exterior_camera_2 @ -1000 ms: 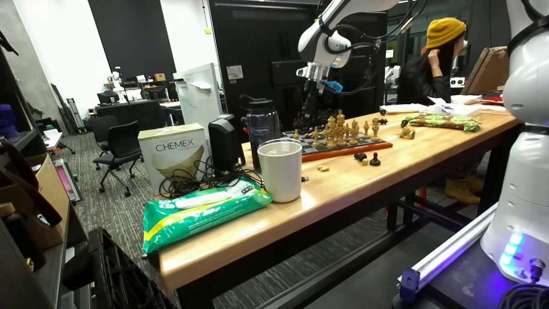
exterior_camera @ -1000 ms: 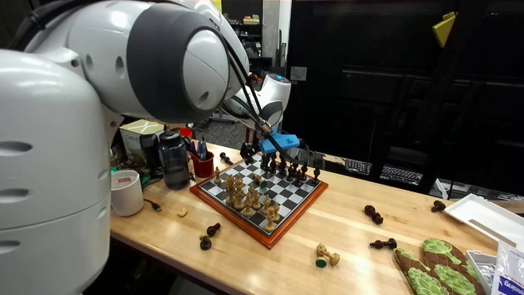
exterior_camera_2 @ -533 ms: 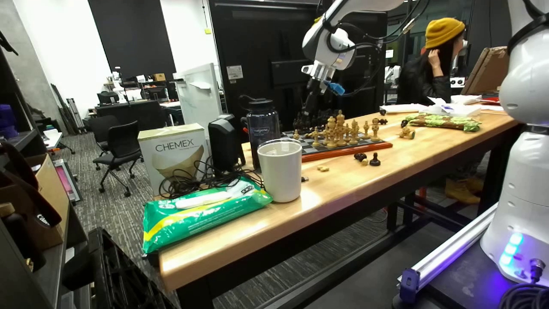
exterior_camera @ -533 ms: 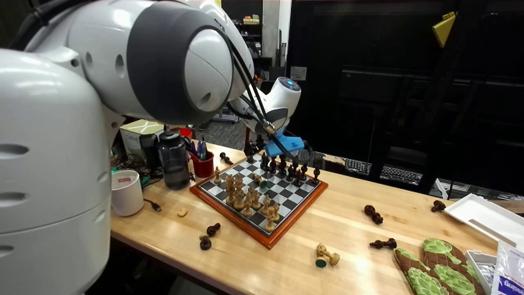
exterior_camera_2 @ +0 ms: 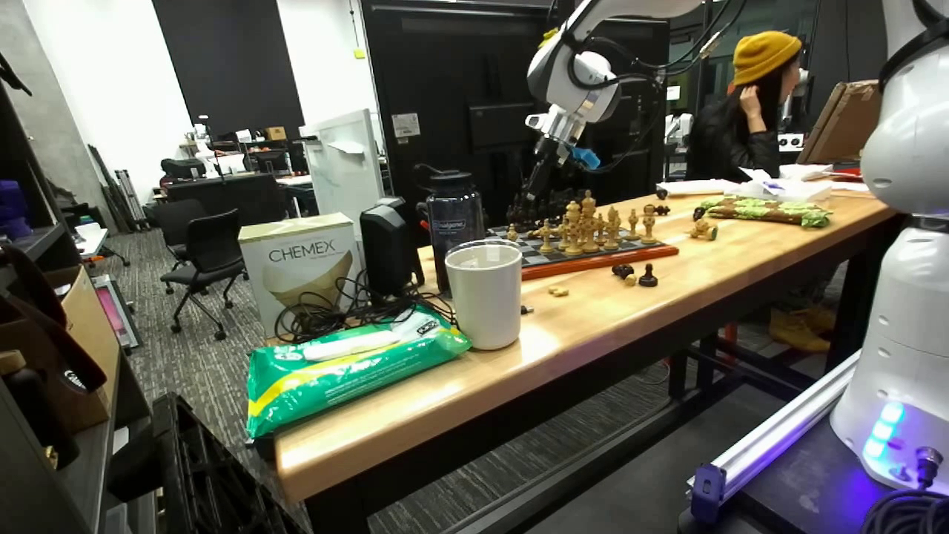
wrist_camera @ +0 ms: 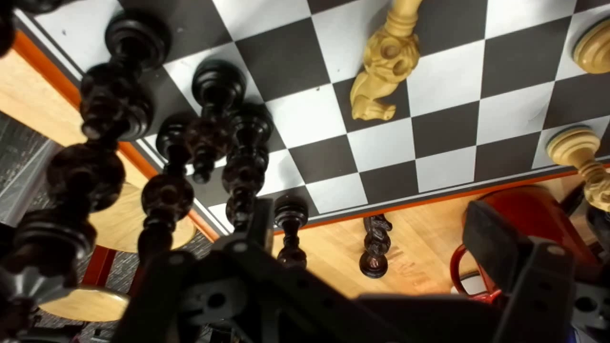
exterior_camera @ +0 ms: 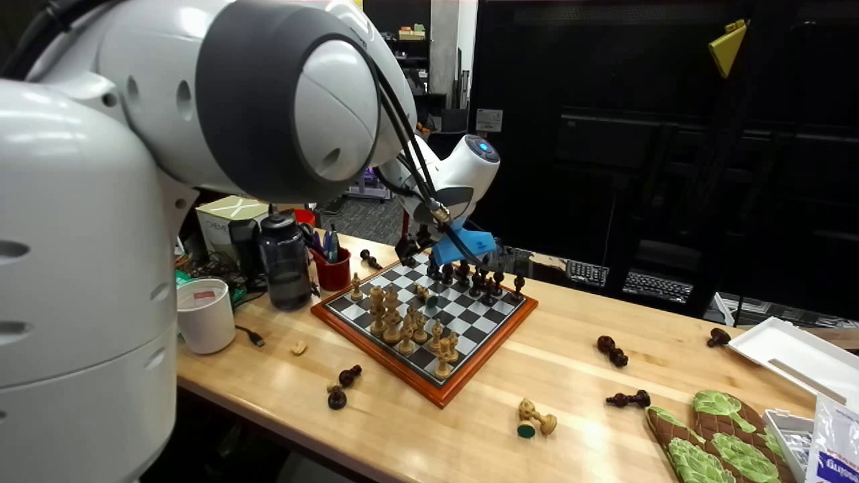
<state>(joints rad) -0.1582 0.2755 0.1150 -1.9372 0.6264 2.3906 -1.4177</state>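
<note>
My gripper [wrist_camera: 376,233] is open and empty in the wrist view, its black fingers [wrist_camera: 495,243] wide apart. In both exterior views the gripper [exterior_camera: 409,247] [exterior_camera_2: 540,182] hangs tilted over the far side of the chessboard [exterior_camera: 376,360]. A dark knight [wrist_camera: 376,243] lies on the table just off the board's edge and shows between the fingers. A dark piece [wrist_camera: 291,216] stands at the board's corner beside one finger. Several taller dark pieces [wrist_camera: 167,195] stand close by that finger. A light knight [wrist_camera: 388,62] lies on its side on the board.
A red mug with pens [exterior_camera: 333,274] stands near the board, close to one finger in the wrist view. A dark bottle [exterior_camera: 284,268] and white cup [exterior_camera: 207,318] are beside it. Light pieces [exterior_camera: 392,322] stand on the board. Loose pieces [exterior_camera: 627,400] and mitts [exterior_camera: 731,443] lie on the table.
The hand has tilted in both exterior views, with the fingertips pointing more to the lower left. The gripper has stayed at about the same height. The chess pieces have not visibly moved.
</note>
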